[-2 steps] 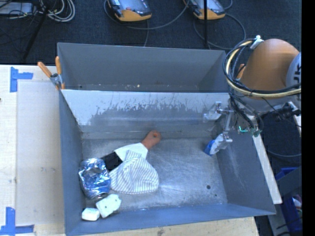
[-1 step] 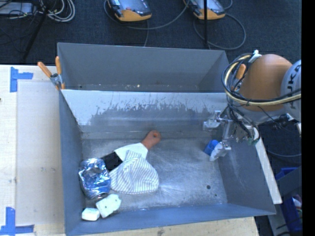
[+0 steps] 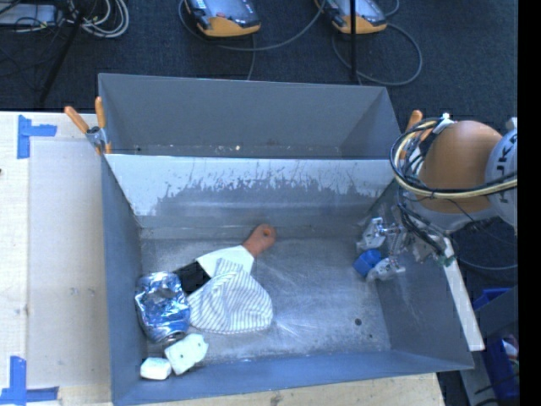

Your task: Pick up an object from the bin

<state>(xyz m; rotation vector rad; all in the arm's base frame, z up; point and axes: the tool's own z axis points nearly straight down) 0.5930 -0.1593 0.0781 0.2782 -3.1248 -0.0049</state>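
- Gripper [image 3: 378, 256]: low against the bin's right wall, jaws narrowed onto a small blue thing [image 3: 365, 264] that shows between the fingertips. Grip looks taken; firmness not judgeable.
- Blue thing: right side of the bin [image 3: 245, 87], just above or on the floor. I cannot tell whether it has lifted clear.
- Bare floor between the gripper and everything else.
- Well apart at lower left, a heap: striped white cloth [image 3: 232, 299], crumpled silvery-blue wrapper [image 3: 162, 305], two small white pieces [image 3: 186, 353] at the front corner, and a doll's brown hand [image 3: 260, 238] poking out behind the cloth.
- Progress, as a judgement: selection and grasp done; the lift out of the bin is left.
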